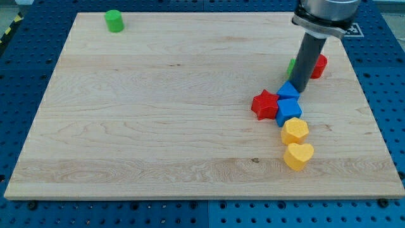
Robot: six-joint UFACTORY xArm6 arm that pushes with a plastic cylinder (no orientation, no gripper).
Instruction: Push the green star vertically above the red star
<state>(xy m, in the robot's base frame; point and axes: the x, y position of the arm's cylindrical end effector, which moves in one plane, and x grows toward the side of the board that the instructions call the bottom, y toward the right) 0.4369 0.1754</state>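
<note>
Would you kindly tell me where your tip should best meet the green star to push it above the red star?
I push rather than grip. My tip is at the upper blue block, below the green star. It should probably meet the star's view-right side, facing the red block, and push view-left, since the red star lies lower left.

Green cylinder (114, 21) alone at far-left corner of desk (158, 126). Right side: red star (264, 104) touching left of blue cube (289, 111); second blue block (286, 89) just behind it. Yellow hexagon (295, 131), then yellow heart (298, 156), in a line nearer. My tip (297, 92) at the far blue block's right edge. Behind rod: green block (290, 66), partly hidden, red block (319, 66) to its right.
</note>
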